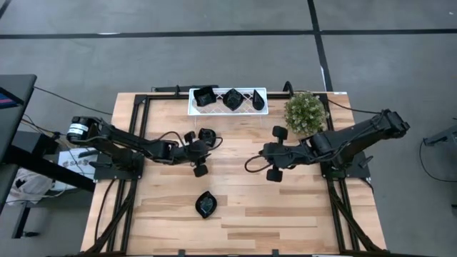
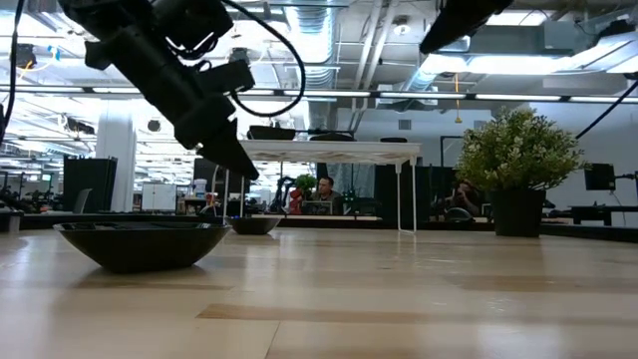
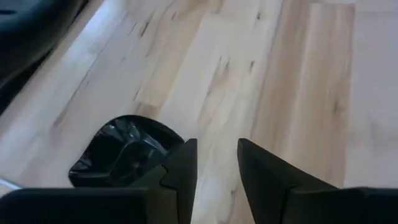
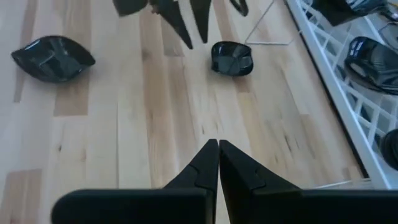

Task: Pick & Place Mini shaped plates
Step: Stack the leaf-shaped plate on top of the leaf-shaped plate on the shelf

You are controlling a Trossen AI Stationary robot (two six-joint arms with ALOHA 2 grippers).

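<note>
Two mini shaped plates, both glossy black, rest on their undersides on the wooden table. A squarish one (image 1: 207,134) lies far of centre and a leaf-shaped one (image 1: 205,205) lies near the front edge. My left gripper (image 3: 216,144) hangs open just above the table, with the squarish plate (image 3: 121,152) off to one side of its fingers and nothing between them. My right gripper (image 4: 217,143) is shut on nothing, raised over the table right of centre (image 1: 263,152). Three more black plates lie in the white lattice tray (image 1: 227,100) at the far edge.
A potted plant (image 1: 305,113) stands at the far right, beside the tray. Bare wood lies between the two grippers and toward the near right. In the low view the leaf plate (image 2: 140,244) sits in front, and people sit in the room beyond the table.
</note>
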